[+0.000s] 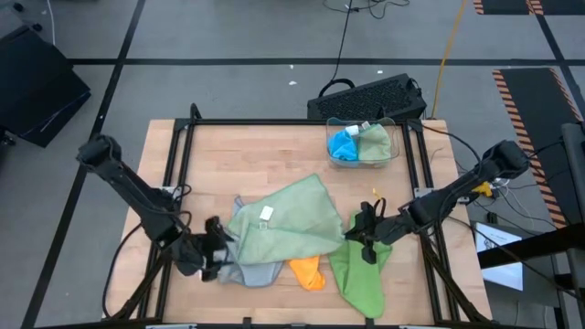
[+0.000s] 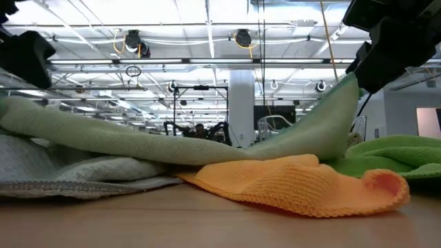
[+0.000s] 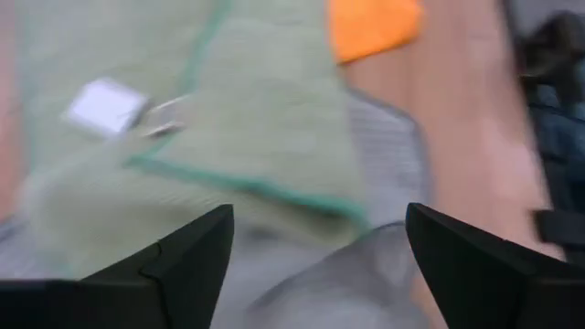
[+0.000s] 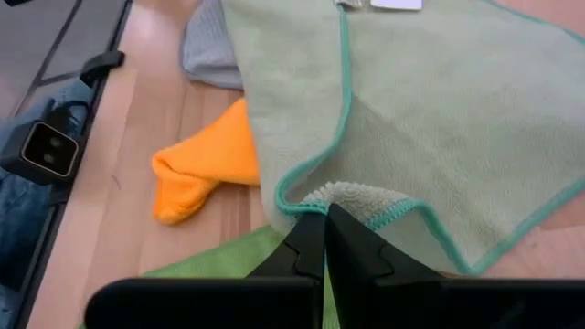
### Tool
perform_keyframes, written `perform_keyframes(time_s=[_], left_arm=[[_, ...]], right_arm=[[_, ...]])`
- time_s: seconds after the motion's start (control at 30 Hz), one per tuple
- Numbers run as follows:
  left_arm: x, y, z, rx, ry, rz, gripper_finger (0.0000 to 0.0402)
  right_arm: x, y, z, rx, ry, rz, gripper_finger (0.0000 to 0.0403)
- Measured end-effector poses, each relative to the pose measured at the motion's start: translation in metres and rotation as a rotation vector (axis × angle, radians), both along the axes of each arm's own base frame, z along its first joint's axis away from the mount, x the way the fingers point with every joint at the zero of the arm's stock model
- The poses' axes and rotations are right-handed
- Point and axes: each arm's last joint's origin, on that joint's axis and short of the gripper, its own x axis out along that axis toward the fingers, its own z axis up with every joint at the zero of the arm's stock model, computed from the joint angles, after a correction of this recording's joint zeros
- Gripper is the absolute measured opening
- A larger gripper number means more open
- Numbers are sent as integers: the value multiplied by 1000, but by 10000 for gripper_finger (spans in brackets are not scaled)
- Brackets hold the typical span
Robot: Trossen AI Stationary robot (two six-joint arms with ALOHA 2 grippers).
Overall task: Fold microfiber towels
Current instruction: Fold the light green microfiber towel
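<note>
right gripper [image 4: 324, 239] pinching sage towel [image 1: 292, 219] corner | left gripper [image 3: 315, 265] spread, seemingly over grey towel [image 3: 384, 155] edge

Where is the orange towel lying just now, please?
In the high view the orange towel lies near the table's front edge, between the grey towel and lime green towel.

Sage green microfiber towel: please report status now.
Left gripper open beside it. Right gripper shut on sage green microfiber towel corner. Orange cloth, grey cloth underneath.
</note>
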Motion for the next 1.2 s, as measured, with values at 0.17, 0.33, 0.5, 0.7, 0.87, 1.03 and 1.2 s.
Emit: perform_keyframes(time_s=[0.17,0.33,0.5,0.7,0.87,1.03,1.2], left_arm=[[-13,12,3,52,0,146,298],[-3,17,-4,116,-122,258,285],[17,25,-11,111,-144,324,292],[40,47,-20,28,-49,391,302],[53,59,-38,-64,127,374,294],[63,60,-52,-43,167,320,263],[66,56,-55,5,149,239,203]], right_arm=[[1,1,-3,2,8,-2,0],[1,1,-3,1,11,-2,0],[1,1,-3,11,13,-10,0],[1,1,-3,15,13,-14,0],[1,1,-3,13,14,-12,0],[1,1,-3,1,12,-2,0],[1,1,-3,-11,11,8,0]])
